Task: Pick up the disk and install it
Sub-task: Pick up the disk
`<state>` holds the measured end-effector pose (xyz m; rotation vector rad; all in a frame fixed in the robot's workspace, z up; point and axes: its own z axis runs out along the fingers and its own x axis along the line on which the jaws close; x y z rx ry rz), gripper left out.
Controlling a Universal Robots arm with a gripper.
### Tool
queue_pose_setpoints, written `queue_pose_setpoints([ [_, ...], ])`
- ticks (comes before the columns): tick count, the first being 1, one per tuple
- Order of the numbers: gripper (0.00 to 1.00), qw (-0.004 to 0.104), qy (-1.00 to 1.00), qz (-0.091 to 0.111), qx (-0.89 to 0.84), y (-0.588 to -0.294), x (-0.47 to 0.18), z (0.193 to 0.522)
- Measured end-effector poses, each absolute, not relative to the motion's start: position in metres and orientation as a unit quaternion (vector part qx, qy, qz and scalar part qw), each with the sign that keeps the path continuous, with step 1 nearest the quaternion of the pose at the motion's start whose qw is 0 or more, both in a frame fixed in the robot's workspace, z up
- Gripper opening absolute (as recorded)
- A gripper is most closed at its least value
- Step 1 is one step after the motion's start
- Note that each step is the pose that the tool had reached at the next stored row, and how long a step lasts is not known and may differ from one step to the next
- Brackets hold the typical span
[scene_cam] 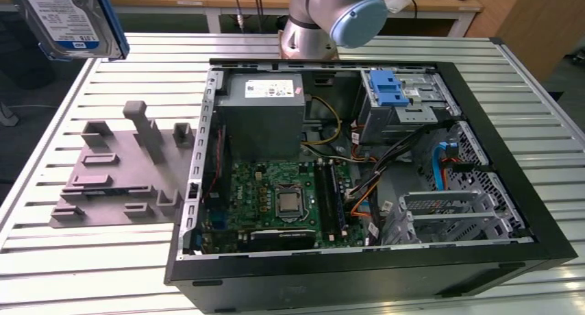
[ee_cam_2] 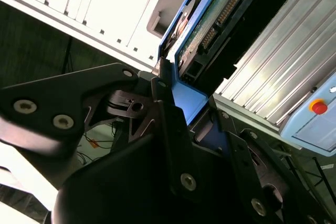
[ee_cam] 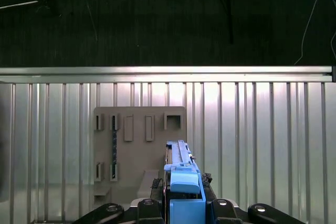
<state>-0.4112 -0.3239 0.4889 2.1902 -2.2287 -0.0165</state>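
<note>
Only an edge of the disk [scene_cam: 71,20] sat clamped in our gripper [ee_cam: 185,203], well off the case [scene_cam: 366,277], so we feared slippage.

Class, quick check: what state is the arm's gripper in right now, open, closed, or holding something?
The gripper: closed, holding the disk by its blue-framed edge.

In the exterior view, the arm [scene_cam: 306,34] is seen as a silver-grey metal cylinder, topped by a rounded joint that is closed with a pale blue cap [scene_cam: 358,20]. In both wrist views, the claw [ee_cam_2: 181,106] is shown as matt black angular linkage plates, fastened with round silver screws [ee_cam_2: 63,121] and pivot pins.
</note>
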Motion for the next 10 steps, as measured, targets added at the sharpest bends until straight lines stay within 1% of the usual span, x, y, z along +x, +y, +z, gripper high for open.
queue_pose_setpoints([
  [10,0.36,0.008,-0.713,-0.005,0.701,-0.3239,-0.4071,0.4889],
])
